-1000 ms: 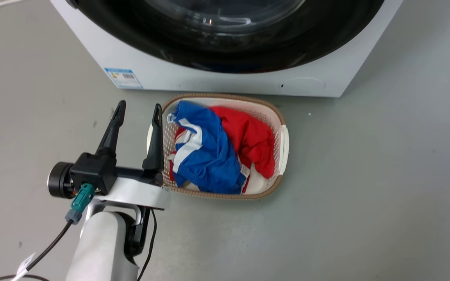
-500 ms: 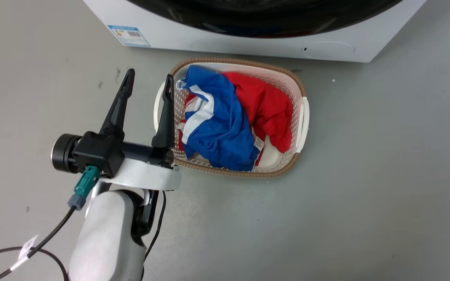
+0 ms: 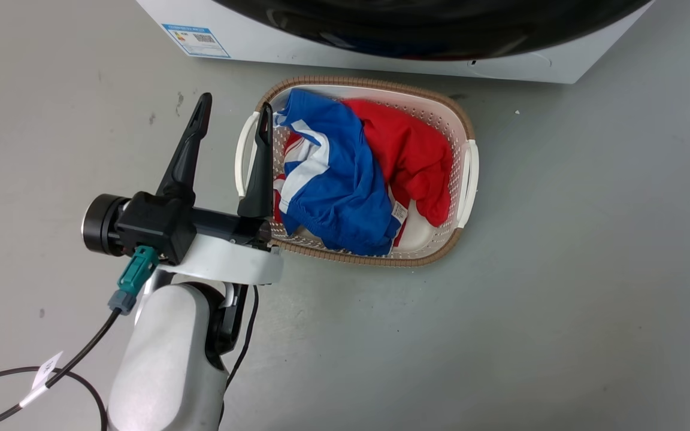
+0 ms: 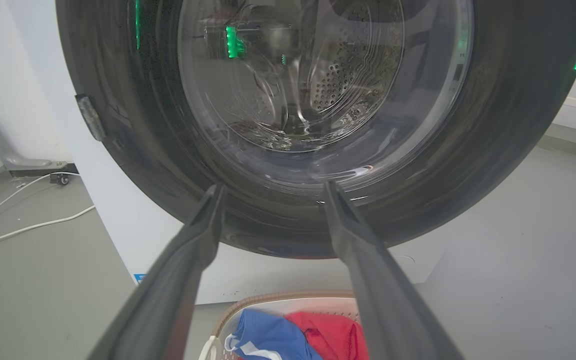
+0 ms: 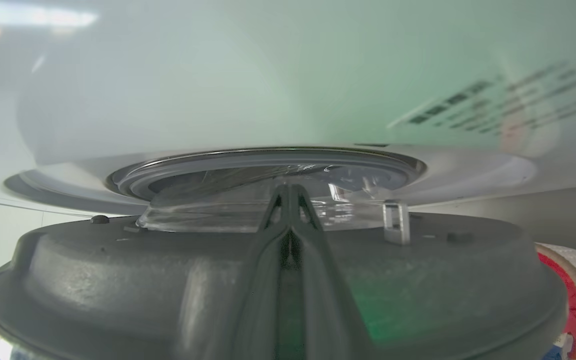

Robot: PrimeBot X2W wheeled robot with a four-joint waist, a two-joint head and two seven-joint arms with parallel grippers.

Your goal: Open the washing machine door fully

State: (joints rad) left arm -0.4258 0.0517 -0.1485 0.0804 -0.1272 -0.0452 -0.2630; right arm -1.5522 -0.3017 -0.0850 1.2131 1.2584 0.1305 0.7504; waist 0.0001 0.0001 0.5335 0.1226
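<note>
Left gripper (image 3: pixel 235 106) hangs spread wide at 10 o'clock of the head view, beside the laundry basket (image 3: pixel 466 129); in the last 1 s the whole picture has slid up (camera moving, not things), leaving the washing machine door (image 3: pixel 429 30) a black sliver at 12 o'clock. Right gripper (image 5: pixel 289 192), fingers pinched together, lies along the door's grey inner face, so I judge it only partly open.

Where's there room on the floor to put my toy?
Bare floor spreads right of the laundry basket and on its near side. It's tight between basket and washing machine, and by the basket's left handle, where the left claw hangs.
</note>
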